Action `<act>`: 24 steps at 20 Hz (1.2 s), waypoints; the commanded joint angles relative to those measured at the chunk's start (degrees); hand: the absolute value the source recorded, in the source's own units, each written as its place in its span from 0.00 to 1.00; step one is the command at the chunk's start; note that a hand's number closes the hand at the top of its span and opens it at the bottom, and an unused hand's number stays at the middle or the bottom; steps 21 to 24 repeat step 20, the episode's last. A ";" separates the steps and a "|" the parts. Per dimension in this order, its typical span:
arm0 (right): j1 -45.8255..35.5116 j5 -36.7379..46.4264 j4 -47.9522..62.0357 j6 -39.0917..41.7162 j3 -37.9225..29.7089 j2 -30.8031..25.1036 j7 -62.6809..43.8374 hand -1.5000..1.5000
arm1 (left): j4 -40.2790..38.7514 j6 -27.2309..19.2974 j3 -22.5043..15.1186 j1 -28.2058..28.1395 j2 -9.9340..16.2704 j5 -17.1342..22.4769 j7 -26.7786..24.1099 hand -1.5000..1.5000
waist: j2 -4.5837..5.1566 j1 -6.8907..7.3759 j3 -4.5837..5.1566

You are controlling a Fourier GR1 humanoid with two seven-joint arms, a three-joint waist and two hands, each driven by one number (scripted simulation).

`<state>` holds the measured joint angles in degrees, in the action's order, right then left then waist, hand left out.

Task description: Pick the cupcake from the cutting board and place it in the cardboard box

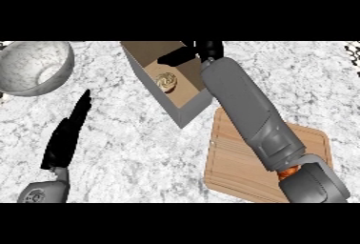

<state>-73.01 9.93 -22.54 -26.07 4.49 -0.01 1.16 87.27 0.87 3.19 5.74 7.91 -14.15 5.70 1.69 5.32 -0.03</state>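
We see the small swirled brown cupcake (pixel 167 82) lying on the floor of the open grey-walled cardboard box (pixel 184 116), so it looks delivered. The pale wooden cutting board (pixel 239 167) carries an orange thing, partly hidden under our right arm. Our right robot hand (pixel 188 53) reaches over the box's far rim; whether its fingers are apart, we cannot tell. Our left robot hand (pixel 67 136) rests straight-fingered over the speckled white table (pixel 126 157), holding nothing. A grey marbled bowl (pixel 32 66) stands aside. No writing shows anywhere.
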 commanded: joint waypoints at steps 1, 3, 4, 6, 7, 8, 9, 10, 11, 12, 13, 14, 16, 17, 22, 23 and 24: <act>-0.17 -6.41 -1.00 -0.02 -7.46 -0.89 6.49 0.00 | -2.79 -1.89 0.87 1.19 -0.74 -0.58 -1.29 0.50 | 0.22 -1.62 -0.01; 3.11 -8.61 -0.95 0.61 -10.20 -2.52 11.15 0.00 | -1.61 -0.45 2.31 0.02 1.24 0.56 -1.76 0.50 | -0.09 -2.09 -0.03; 2.57 -9.17 -0.43 0.04 -11.36 -3.58 10.75 0.00 | 2.81 0.66 0.93 -2.43 0.83 0.92 1.31 0.50 | -0.60 -1.87 -0.06; 0.90 -10.38 1.18 -0.77 -13.51 -4.42 10.28 0.00 | 1.24 -0.48 0.63 -3.57 -0.15 0.22 -0.68 0.50 | -0.59 -2.22 0.01; 1.83 -10.24 1.03 -0.46 -13.96 -7.38 11.24 0.00 | 1.43 0.28 1.07 -3.04 0.52 0.68 0.93 0.50 | -0.71 -2.76 0.00; 3.11 -10.90 1.90 -0.02 -14.98 -8.38 12.42 0.00 | 1.59 -1.87 -0.30 -3.54 -1.50 -0.85 0.45 0.50 | -0.64 -2.80 -0.01; 1.96 -10.63 3.11 0.13 -15.19 -9.57 11.63 0.00 | 5.05 -0.87 -0.25 -3.44 -0.78 -0.19 2.96 0.50 | -0.80 -2.59 -0.02; 2.30 -11.65 2.53 1.39 -16.41 -11.79 12.09 0.00 | 1.89 -2.37 0.04 -4.96 -0.86 -1.62 -0.91 0.50 | -0.76 -2.98 0.01; 5.57 -12.39 1.48 4.71 -16.76 -13.43 14.22 0.00 | -0.44 -1.90 1.54 -7.02 -0.20 -0.41 -5.06 0.50 | -0.97 -3.73 0.03; 7.30 -12.73 2.46 6.84 -17.31 -14.99 15.60 0.00 | 1.60 -1.02 1.49 -4.63 0.05 0.32 -1.59 0.50 | -0.95 -3.74 -0.01; 6.36 -13.90 2.45 8.36 -18.65 -16.36 15.96 0.00 | 1.59 -1.50 1.06 -5.18 -0.64 -0.01 -1.20 0.50 | -0.93 -3.56 -0.02; 6.09 -14.02 4.22 8.22 -19.33 -16.58 17.04 0.00 | 2.96 -0.94 0.37 -2.69 -0.58 -0.14 1.70 0.50 | -0.75 -3.15 -0.04; 8.86 -13.97 3.07 13.43 -19.06 -20.66 18.36 0.00 | 1.66 -0.86 2.94 -4.24 1.01 0.84 -0.78 0.50 | -1.08 -3.99 -0.01; 8.49 -14.65 3.98 16.71 -20.03 -24.39 17.69 0.00 | 3.53 1.31 1.99 -6.91 1.39 1.92 -2.48 0.50 | -0.95 -3.41 -0.03; 10.78 -13.80 6.15 22.37 -19.38 -26.51 20.53 0.00 | 4.55 -1.63 0.18 -3.56 -1.04 -0.60 2.72 0.50 | -0.81 -3.31 -0.08; 10.78 -13.80 6.15 22.37 -19.38 -26.51 20.53 0.00 | 4.55 -1.63 0.18 -3.56 -1.04 -0.60 2.72 0.50 | -0.81 -3.31 -0.08; 10.78 -13.80 6.15 22.37 -19.38 -26.51 20.53 0.00 | 4.55 -1.63 0.18 -3.56 -1.04 -0.60 2.72 0.50 | -0.81 -3.31 -0.08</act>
